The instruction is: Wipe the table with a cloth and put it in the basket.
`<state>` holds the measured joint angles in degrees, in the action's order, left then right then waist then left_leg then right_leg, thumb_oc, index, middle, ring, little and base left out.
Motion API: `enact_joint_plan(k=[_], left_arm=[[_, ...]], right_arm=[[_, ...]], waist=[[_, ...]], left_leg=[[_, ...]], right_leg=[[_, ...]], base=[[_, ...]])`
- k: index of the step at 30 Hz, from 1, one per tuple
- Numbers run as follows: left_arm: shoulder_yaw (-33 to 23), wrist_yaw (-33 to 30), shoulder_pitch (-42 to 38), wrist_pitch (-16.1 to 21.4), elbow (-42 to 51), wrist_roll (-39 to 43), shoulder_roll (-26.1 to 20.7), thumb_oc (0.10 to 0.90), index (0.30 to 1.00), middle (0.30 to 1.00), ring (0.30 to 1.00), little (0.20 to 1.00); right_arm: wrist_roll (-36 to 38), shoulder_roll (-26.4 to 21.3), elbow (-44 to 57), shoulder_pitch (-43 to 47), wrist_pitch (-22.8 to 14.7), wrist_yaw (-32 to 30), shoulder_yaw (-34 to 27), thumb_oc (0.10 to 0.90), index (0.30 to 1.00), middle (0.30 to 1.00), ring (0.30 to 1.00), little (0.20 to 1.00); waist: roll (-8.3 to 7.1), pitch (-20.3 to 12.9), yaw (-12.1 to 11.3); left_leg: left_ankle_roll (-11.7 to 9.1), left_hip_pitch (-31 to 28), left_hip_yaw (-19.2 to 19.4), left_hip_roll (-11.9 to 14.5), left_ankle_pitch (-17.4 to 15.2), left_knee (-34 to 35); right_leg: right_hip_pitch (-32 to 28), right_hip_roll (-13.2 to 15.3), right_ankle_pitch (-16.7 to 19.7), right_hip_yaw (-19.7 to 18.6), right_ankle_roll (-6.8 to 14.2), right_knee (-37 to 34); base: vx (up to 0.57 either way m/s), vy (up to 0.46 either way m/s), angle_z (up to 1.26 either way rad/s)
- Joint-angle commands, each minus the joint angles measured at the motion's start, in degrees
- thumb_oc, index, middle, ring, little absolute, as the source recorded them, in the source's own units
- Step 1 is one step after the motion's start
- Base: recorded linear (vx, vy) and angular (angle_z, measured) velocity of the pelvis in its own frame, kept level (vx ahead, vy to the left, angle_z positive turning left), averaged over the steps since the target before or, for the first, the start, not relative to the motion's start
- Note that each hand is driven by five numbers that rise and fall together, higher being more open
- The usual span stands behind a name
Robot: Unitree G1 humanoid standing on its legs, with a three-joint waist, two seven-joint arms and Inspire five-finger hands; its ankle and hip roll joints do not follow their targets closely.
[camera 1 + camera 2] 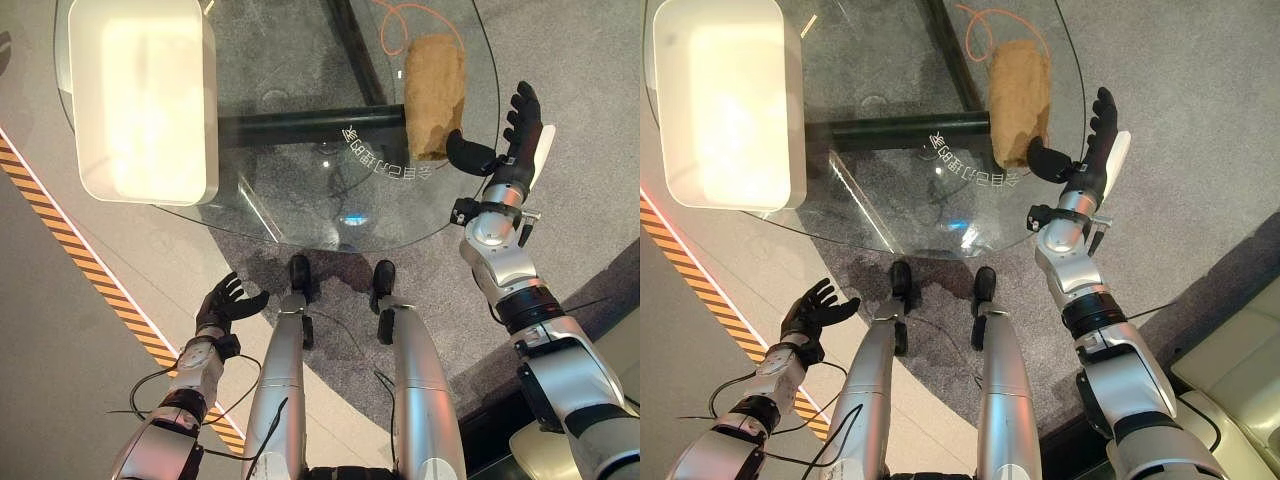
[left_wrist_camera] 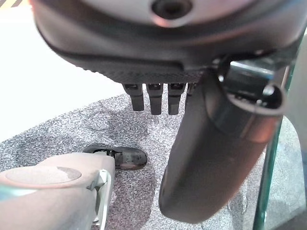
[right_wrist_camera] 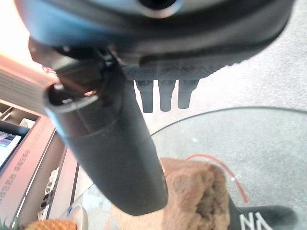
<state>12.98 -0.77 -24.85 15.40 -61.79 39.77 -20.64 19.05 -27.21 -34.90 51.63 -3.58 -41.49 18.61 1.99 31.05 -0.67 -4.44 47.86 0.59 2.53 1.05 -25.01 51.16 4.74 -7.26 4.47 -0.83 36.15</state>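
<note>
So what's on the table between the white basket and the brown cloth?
Nothing sits there. In the left eye view, bare glass table stretches from the basket to the cloth; a dark bar shows underneath, through the glass.

Tan folded cloth (image 1: 434, 95) on glass table (image 1: 300, 190)

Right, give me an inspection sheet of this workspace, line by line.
Surface: round glass table on a dark frame.
Job's things: brown cloth folded near the table's right edge; white basket on the left part.
Clutter: orange cord looped beyond the cloth.
Hands: right hand open beside the cloth, thumb at its near end; left hand open, low, off the table.
Cables: thin black ones looped by the left forearm, apart from the cord.
Surroundings: grey carpet, striped floor tape.
</note>
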Motion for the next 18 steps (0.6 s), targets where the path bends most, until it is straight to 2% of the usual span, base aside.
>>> enact_joint_plan(k=[1, 14, 18], left_arm=[[0.1, -1.1, 2.1, 2.3, -0.1, 1.5, 0.9, 0.800, 0.900, 0.900, 0.900, 0.900], [1.5, -1.6, 2.4, 1.6, 1.1, 0.4, 2.6, 0.800, 0.900, 0.900, 0.900, 0.900], [1.6, -1.6, 2.4, 1.3, 1.2, 0.2, 2.8, 0.800, 0.900, 0.900, 0.900, 0.900]], right_arm=[[-3.1, -3.8, 6.8, 2.9, -0.7, -2.5, 1.0, 0.800, 0.900, 0.900, 0.900, 0.900], [-4.6, -1.1, 4.7, 6.6, 8.2, -1.5, 6.5, 0.800, 0.900, 0.900, 0.900, 0.900], [-4.3, -0.9, 3.4, 7.6, 9.5, -1.7, 7.6, 0.800, 0.900, 0.900, 0.900, 0.900]], waist=[[1.94, -1.3, 0.1], [2.97, -1.3, -1.2], [3.22, -1.3, -1.5]], left_leg=[[2.1, -1.4, 1.8, -3.9, -4.5, -3.0], [2.1, -2.9, 2.8, -4.0, -3.9, -1.5], [2.1, -3.2, 2.9, -4.1, -3.8, -1.4]], right_leg=[[-3.6, -1.3, 1.3, 2.4, 0.1, -6.5], [-4.5, -0.5, 1.0, 3.4, -0.3, -7.0], [-4.8, -0.3, 1.0, 3.5, -0.4, -7.0]], base=[[0.00, 0.000, 0.00], [0.01, 0.008, 0.03], [0.00, 0.000, 0.00]])
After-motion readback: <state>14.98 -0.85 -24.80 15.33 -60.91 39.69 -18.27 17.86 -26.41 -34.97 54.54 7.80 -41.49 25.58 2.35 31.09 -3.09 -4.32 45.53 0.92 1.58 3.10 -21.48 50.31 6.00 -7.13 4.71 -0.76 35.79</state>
